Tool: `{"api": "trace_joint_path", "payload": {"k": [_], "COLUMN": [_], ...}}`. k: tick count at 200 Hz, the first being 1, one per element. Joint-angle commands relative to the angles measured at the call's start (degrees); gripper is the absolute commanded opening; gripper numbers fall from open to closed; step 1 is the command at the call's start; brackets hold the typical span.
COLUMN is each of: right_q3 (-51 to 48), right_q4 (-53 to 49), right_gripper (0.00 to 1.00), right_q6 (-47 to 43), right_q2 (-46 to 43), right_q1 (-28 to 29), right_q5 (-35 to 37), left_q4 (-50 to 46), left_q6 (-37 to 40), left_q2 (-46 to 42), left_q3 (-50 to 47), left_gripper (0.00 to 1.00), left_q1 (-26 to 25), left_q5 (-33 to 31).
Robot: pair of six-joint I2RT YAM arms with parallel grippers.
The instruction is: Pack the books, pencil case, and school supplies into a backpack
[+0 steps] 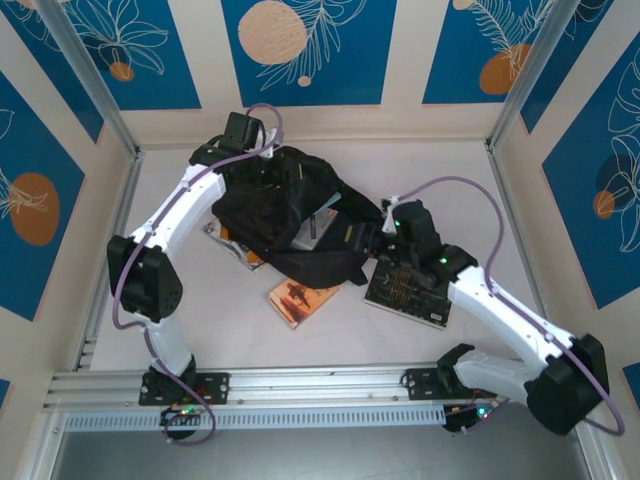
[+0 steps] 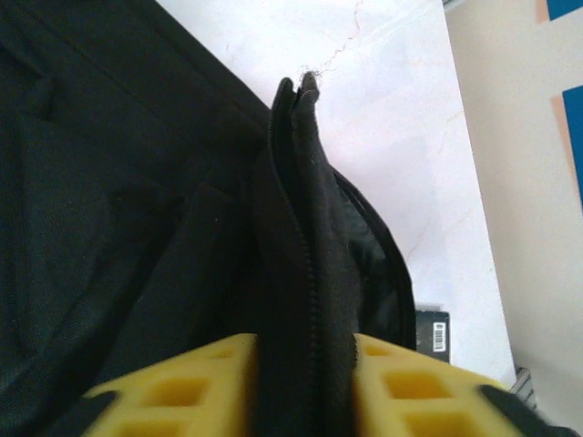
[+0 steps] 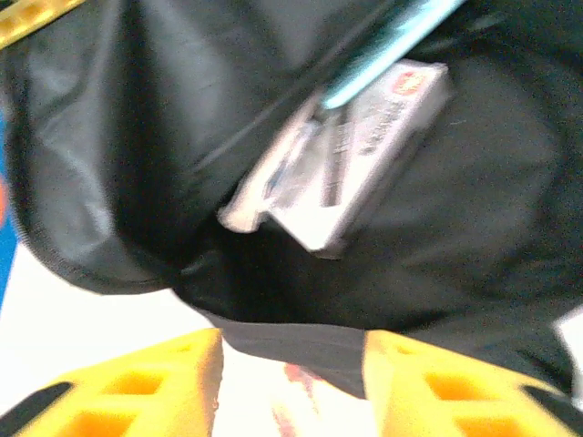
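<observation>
- One backpack (image 1: 285,215), black and slumped, sits in the middle of the table (image 1: 200,320). Its mouth is turned toward my right arm (image 1: 500,305).
- Two grippers are working at it.
- My left gripper (image 2: 305,378) is at the far end. In the left wrist view a fold of fabric with a zip along it fills the gap between the two yellow fingers (image 2: 182,391). It touches both, so I read this pincer as clamped on the backpack.
- My right gripper (image 3: 291,369) is at the mouth with its jaws standing apart. The black hem crosses the gap near the tips and pale table shows below it. I see nothing pinched.
- Two books lie plainly on the table. One is an orange book (image 1: 303,295) just on the near side of the backpack. The other is a black book with a gold pattern (image 1: 405,290), partly under the right arm and close beside the mouth.
- Book corners (image 1: 235,248), dark and orange, stick out from under the backpack's left side. I cannot count them with certainty.
- One pale flat item (image 3: 364,155) rests inside the backpack. It is blurred, and I cannot tell whether it is a book or the pencil case.
- One teal strip (image 3: 392,41) lies across the pale item's upper end.
- One dark item with a barcode (image 2: 433,332) lies just beside the backpack in the left wrist view.
</observation>
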Motion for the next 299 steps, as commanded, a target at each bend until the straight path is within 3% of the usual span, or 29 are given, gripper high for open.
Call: {"api": "trace_joint_path", "payload": {"k": [1, 9, 27, 43, 64, 108, 136, 166, 201, 224, 262, 299], "right_q3": [-3.0, -4.3, -7.5, -9.9, -9.4, -3.5, -3.4, -2.1, -4.1, -7.0, -10.5, -11.0], "right_q4": [-9.9, -12.2, -12.5, -10.7, -12.1, -12.9, -8.2, -8.2, -10.0, -10.6, -12.4, -15.4], "right_gripper": [0.37, 0.4, 0.46, 0.49, 0.51, 0.62, 0.66, 0.66, 0.65, 0.63, 0.61, 0.61], "right_q6": [-0.2, 2.3, 5.3, 6.8, 8.8, 9.5, 8.8, 9.3, 11.6, 12.2, 12.8, 12.8], "right_q2": [-4.4, -5.2, -4.1, -2.0, 2.5, 16.4, 20.0, 25.1, 23.7, 19.8, 15.6, 15.7], "right_q1": [-6.5, -11.0, -21.9, -27.1, -28.9, -32.9, -35.1, -38.1, -36.9, -35.2, -33.3, -29.0], "right_q5": [9.9, 10.3, 2.7, 1.4, 9.8, 13.4, 11.6, 9.2, 6.4, 6.4, 5.1, 4.6], "left_q4": [0.4, 0.8, 1.8, 0.9, -0.7, -1.8, -1.3, -1.8, -8.7, -7.8, -1.2, 1.6], "left_q6": [0.1, 0.6, 2.2, 5.3, 9.5, 16.4, 19.5, 22.4, 22.4, 20.4, 15.7, 12.4], "left_q2": [1.3, 1.2, 0.3, -0.6, -1.8, -3.8, -3.7, -1.1, 7.0, 8.3, 8.3, 12.2], "left_q3": [0.0, 0.2, 0.4, 1.0, 1.7, 0.7, -0.1, 0.4, 4.7, -0.2, -12.7, -16.2], "left_gripper": [0.4, 0.45, 0.54, 0.58, 0.59, 0.61, 0.61, 0.5, 0.34, 0.28, 0.21, 0.21], "left_q1": [-1.9, -3.0, -5.8, -9.4, -14.0, -21.6, -26.0, -32.7, -41.0, -43.9, -44.1, -43.0], "left_q5": [1.5, 2.1, 3.9, 2.6, -1.9, -12.8, -13.0, -11.2, -13.9, -12.4, -13.1, -16.4]}}
